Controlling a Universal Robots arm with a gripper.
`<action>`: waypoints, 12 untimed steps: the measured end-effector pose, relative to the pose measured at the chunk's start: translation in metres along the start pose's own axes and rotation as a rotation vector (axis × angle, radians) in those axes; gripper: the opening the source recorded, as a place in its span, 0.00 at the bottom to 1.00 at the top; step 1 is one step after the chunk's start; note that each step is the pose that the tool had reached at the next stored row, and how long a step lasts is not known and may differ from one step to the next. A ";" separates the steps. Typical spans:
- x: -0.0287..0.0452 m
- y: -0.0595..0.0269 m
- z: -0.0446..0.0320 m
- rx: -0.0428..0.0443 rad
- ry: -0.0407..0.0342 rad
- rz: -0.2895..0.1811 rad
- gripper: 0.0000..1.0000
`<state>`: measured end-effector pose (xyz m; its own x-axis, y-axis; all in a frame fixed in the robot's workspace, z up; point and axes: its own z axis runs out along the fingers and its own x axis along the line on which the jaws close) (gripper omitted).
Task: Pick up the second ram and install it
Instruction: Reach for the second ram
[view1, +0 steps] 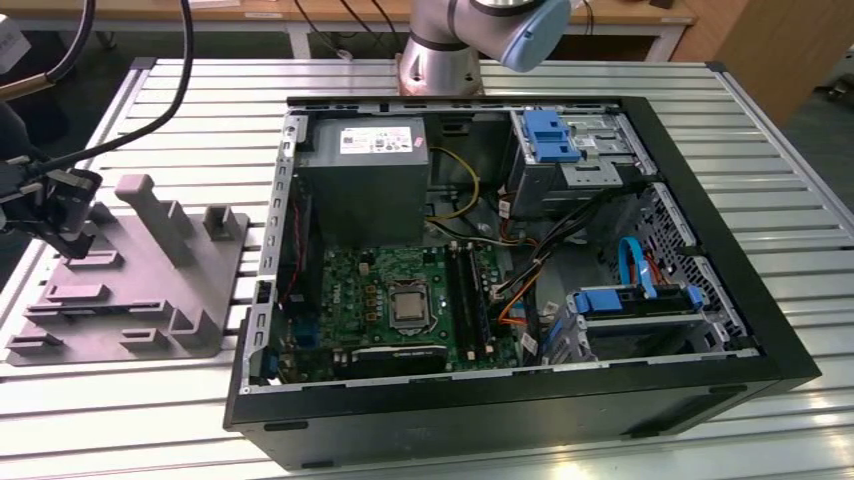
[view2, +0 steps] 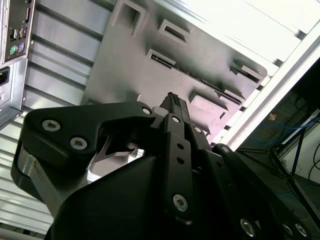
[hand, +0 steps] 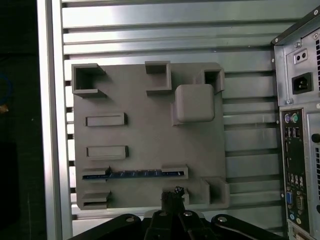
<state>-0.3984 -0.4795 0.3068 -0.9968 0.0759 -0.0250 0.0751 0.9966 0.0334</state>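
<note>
The second ram (hand: 135, 174) stands on its long edge in a slot of the grey holder plate (hand: 145, 135), showing as a thin blue-green strip between two grey blocks. My gripper (hand: 173, 194) hangs just off that strip, over the plate's edge, and does not touch it. Its black fingers (view2: 173, 107) sit together with nothing between them. In the exterior view the gripper (view1: 67, 238) is at the far left, above the holder plate (view1: 127, 300). The green motherboard (view1: 387, 295) with its long black memory slots (view1: 467, 290) lies in the open computer case (view1: 747, 330).
The case stands to the exterior view's right of the holder plate, its rear port panel (hand: 295, 165) close by. Inside are a grey power-supply box (view1: 363, 180), blue drive brackets (view1: 550, 135) and loose cables (view1: 527, 290). A tall grey post rises from the plate. Everything rests on a slatted metal table (view1: 801, 200).
</note>
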 end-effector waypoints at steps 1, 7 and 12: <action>0.0002 0.0000 0.0002 -0.0001 -0.0001 0.000 0.11; 0.0057 -0.0007 0.0077 -0.0002 -0.0004 0.000 0.11; 0.0078 -0.0016 0.0166 -0.0001 -0.0003 0.000 0.11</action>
<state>-0.4058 -0.4800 0.2899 -0.9968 0.0759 -0.0253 0.0751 0.9966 0.0335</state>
